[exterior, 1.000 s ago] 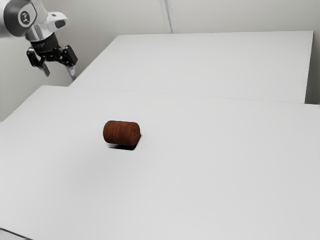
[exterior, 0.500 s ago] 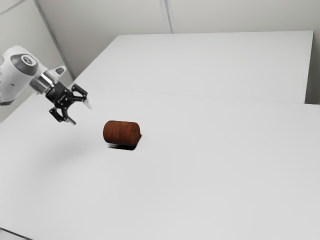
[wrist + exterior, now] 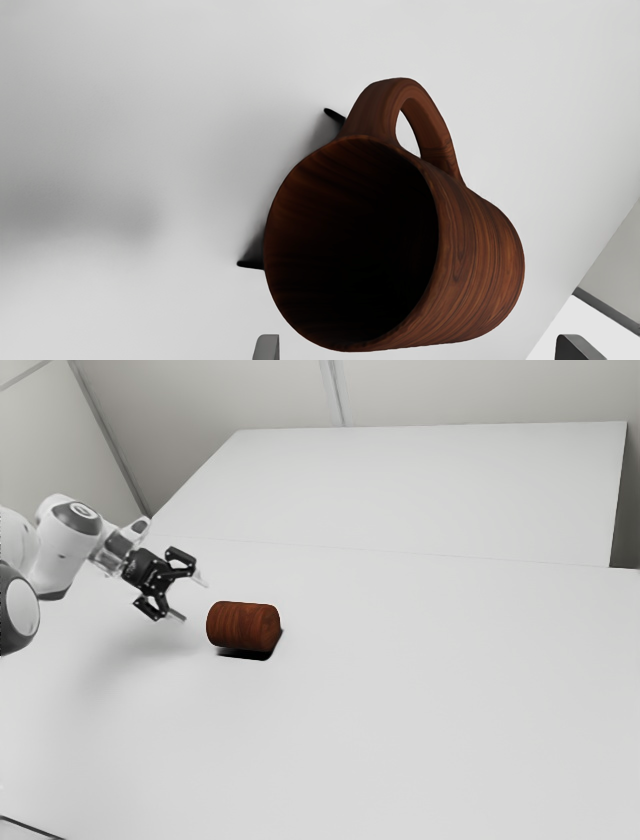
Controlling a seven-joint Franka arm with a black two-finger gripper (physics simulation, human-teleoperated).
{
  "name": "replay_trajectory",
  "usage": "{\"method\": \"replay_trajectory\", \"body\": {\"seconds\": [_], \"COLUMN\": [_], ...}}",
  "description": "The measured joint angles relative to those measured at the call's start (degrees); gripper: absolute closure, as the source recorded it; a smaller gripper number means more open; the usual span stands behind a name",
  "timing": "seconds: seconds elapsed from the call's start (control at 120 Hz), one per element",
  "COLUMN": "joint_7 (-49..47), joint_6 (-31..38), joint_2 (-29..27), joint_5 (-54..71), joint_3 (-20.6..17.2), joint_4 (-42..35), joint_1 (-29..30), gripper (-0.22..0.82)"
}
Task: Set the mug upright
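Observation:
In the exterior view my gripper stands open at the left, a short gap from the brown wooden mug, with nothing between its fingers. The mug lies on its side on the white table. From the hand, the wrist view looks into the dark mouth of the mug, which faces my hand. Its handle sticks out from the mug's side. The tips of the open gripper stand wide apart, and the mug's body shows beyond the space between them.
The white tabletop stretches around the mug. Behind it is another large white surface, with pale walls beyond. A soft shadow lies on the table under the arm.
My hand has come down from the exterior view's upper left and moved right toward the mug, tilting from pointing down to pointing at its mouth. The mug has not moved.

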Motion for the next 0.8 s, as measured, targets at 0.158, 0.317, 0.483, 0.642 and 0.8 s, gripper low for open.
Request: {"method": "replay_trajectory", "body": {"seconds": [0.158,0.317,0.483,0.642,0.8], "joint_7": [2.1,3.7,5.0,5.9,6.4], "joint_6": [0.5,0.7,0.8,0.8,0.8], "joint_2": [3.5,4.8,5.5,6.1,6.4], "joint_5": [-2.2,-5.3,-9.1,-11.2,-11.4], "joint_3": [-0.4,-0.7,-2.2,-2.5,-2.5], "joint_4": [3.0,2.6,1.8,1.7,1.7], "joint_1": [-0.1,-0.4,-0.9,-0.9,-0.9], "gripper": [0.0,0.0,0.0,0.08,0.48]}}
